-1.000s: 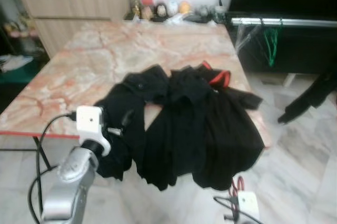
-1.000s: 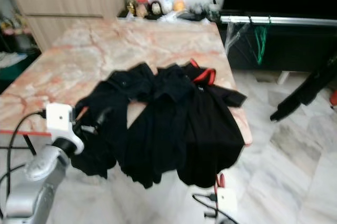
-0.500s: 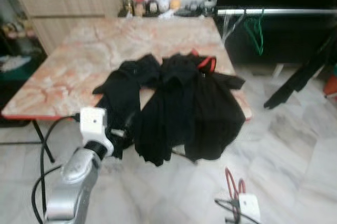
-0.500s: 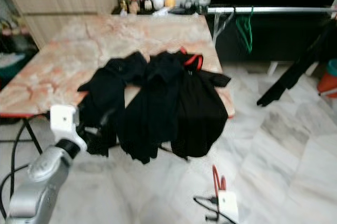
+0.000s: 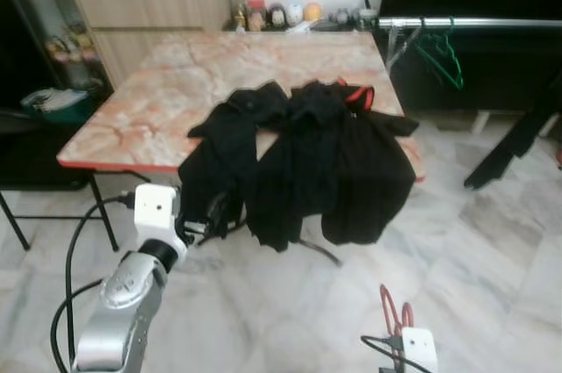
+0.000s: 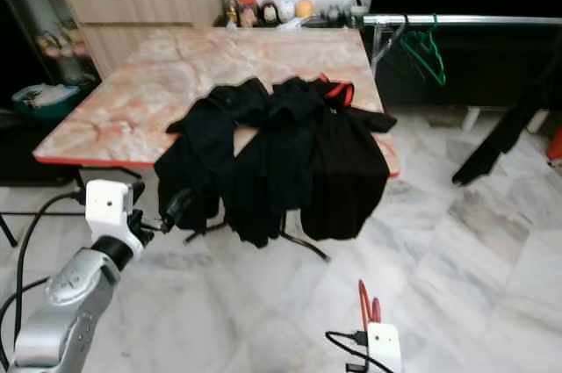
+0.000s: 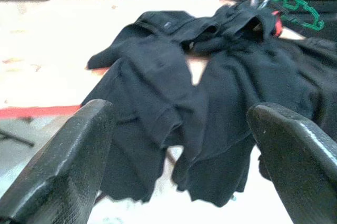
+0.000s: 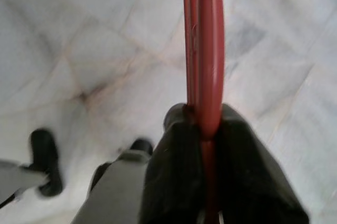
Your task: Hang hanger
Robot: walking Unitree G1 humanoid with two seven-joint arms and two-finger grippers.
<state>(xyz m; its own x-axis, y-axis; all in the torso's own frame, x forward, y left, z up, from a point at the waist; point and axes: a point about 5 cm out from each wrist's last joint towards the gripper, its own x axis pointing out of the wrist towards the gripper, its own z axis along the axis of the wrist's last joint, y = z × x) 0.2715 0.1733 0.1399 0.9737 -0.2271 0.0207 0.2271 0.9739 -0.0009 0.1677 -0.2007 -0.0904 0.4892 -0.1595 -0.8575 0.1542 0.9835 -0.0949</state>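
1 red hanger [image 8: 205, 50] pinched between the 2 closed fingers of the right gripper [image 8: 202, 129], at table-top height over the marble floor [image 6: 492, 241]. Left gripper [image 7: 179, 145] raised, its 2 fingers [image 7: 63, 166] spread wide, empty, facing 1 heap of black clothes [image 5: 307, 154] draped over the table [image 5: 158, 101] edge. 1 green hanger [image 5: 443, 53] on 1 metal rail [image 5: 492, 22] beyond.

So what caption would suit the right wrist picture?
Right gripper shut on a red hanger, held over the marble floor.
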